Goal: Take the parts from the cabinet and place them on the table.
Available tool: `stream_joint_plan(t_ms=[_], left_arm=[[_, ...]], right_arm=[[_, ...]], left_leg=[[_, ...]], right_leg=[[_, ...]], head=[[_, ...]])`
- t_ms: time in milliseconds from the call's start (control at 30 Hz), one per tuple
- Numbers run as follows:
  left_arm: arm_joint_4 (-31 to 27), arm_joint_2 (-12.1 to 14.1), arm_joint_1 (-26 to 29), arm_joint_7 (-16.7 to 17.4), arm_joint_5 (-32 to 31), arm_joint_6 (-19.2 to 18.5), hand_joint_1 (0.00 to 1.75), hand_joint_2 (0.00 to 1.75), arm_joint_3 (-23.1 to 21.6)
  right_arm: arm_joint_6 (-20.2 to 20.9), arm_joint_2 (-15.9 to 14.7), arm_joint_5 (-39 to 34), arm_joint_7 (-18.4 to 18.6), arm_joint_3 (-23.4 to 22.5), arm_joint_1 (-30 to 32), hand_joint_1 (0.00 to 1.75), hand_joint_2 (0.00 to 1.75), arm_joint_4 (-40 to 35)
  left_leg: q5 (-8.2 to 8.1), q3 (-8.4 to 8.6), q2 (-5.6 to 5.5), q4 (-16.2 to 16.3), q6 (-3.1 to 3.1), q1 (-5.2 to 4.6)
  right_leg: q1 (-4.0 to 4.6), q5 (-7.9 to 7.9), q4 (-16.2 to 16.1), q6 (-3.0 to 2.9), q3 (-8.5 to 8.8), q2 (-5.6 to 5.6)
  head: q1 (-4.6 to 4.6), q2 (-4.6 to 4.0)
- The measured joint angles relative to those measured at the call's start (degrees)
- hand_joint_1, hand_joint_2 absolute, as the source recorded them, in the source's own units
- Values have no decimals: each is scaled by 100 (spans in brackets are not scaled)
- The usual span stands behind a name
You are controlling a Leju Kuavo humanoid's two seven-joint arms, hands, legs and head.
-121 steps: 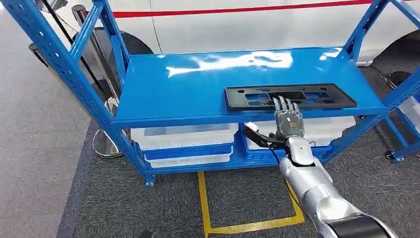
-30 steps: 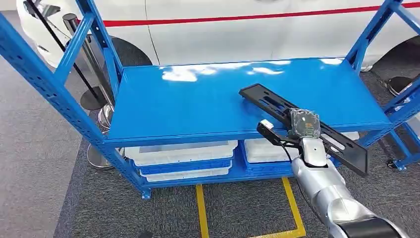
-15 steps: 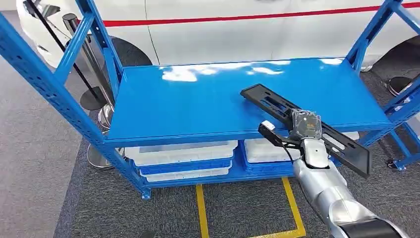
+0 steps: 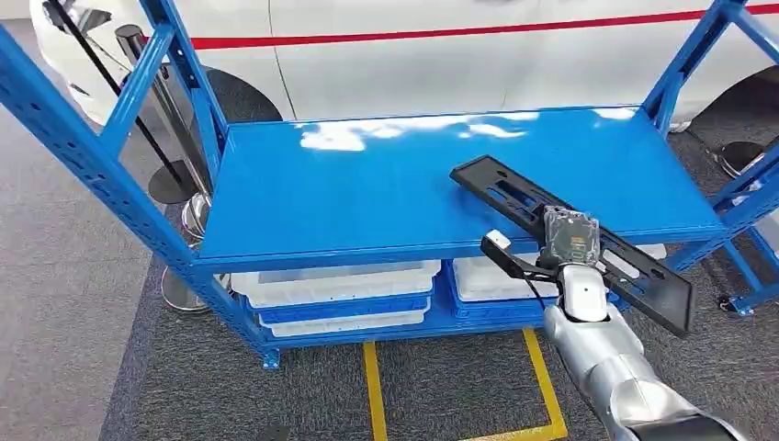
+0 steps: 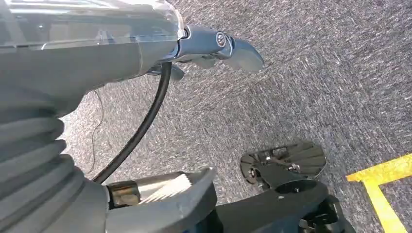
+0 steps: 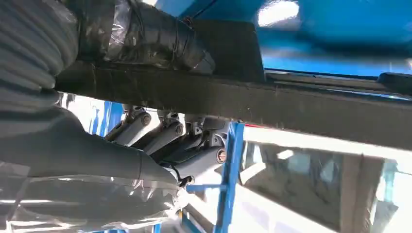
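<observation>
**Op:** Head view first: where is the part?

**Tech:** The long black slotted plastic panel (image 4: 524,204) lies slantwise. Its far end is over the blue shelf deck (image 4: 367,193) of the rack, and its near end juts out past the front edge, over the carpet. The right robot hand (image 4: 570,237) grips it around its middle. In the right wrist view the fingers (image 6: 160,138) curl under the panel's dark edge (image 6: 243,97) while the thumb (image 6: 145,34) presses from the other side, so it is clamped, not just resting.

**Op:** And the other one?

**Tech:** The left robot hand (image 5: 214,46) hangs over the grey carpet with nothing in it. Whether its fingers are spread or curled I cannot tell from that angle.

**Op:** So which step?

**Tech:** I judge it as the take-out: the part is gripped and half clear of the cabinet, but not yet carried off.

**Op:** What does the next move call for?

**Tech:** Probably drawing the far end clear of the deck, then turning toward the worktop. The panel is long, so it could swing against the blue upright (image 4: 684,64) on the right. The grip must not loosen, since a one-handed hold near the middle could let it tip.
</observation>
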Motion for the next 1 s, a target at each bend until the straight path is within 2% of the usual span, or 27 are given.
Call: stream_joint_plan(t_ms=[167,333,733,1000], left_arm=[[0,-13,-5,0,-9,33,0,175,0],[0,-22,-12,7,-9,42,0,175,7],[0,-33,-11,7,0,52,0,175,26],[0,-33,-4,-7,-7,63,0,175,35]], right_arm=[[-26,-9,222,312,357,307,175,175,-859],[-31,-9,241,413,715,454,175,175,-1476],[-33,-7,261,392,883,611,175,175,-2010],[-33,-173,261,896,1461,631,175,175,-2408]], left_leg=[[-1,-3,4,-2,0,0],[0,-3,5,-4,0,1],[0,-4,5,-5,0,0],[0,-4,5,-5,0,0]], right_leg=[[0,0,1,0,-10,9],[2,-1,4,-1,-13,8],[0,-3,8,0,-12,7],[1,-3,8,0,-14,8]], head=[[0,0],[0,0],[0,0],[0,0]])
